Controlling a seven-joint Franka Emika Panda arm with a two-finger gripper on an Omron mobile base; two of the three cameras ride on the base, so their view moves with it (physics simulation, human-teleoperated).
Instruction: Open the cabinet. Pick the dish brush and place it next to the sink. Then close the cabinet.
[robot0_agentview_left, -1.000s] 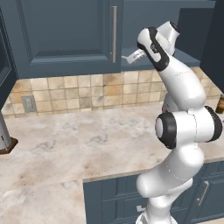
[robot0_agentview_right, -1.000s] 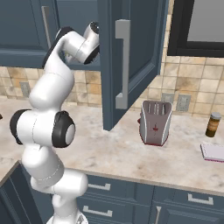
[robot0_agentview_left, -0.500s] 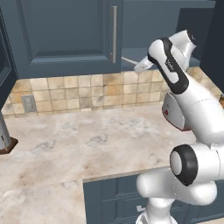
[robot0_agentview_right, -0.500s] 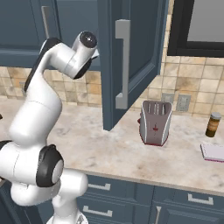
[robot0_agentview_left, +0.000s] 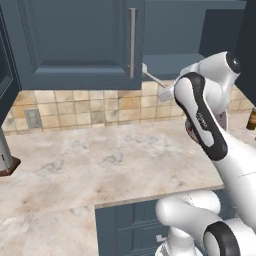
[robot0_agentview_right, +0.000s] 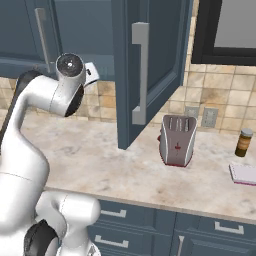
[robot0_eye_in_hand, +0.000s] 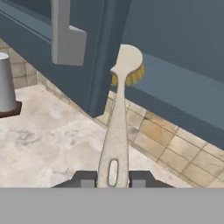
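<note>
Cream-beige, the dish brush (robot0_eye_in_hand: 119, 131) sits pinched by its handle in the gripper (robot0_eye_in_hand: 113, 178). Its bristled head points toward the cabinet (robot0_eye_in_hand: 175, 52), whose right door (robot0_agentview_right: 150, 65) stands open.

the dish brush (robot0_agentview_left: 151, 77) juts out by the cabinet's bottom shelf, right of its silver handle (robot0_agentview_left: 132, 42), above the marbled worktop (robot0_agentview_left: 100, 160).

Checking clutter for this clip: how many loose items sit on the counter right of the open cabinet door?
3: toaster nearest the door, brown bottle by the backsplash, notepad at the edge. More may lie outside the picture.
</note>
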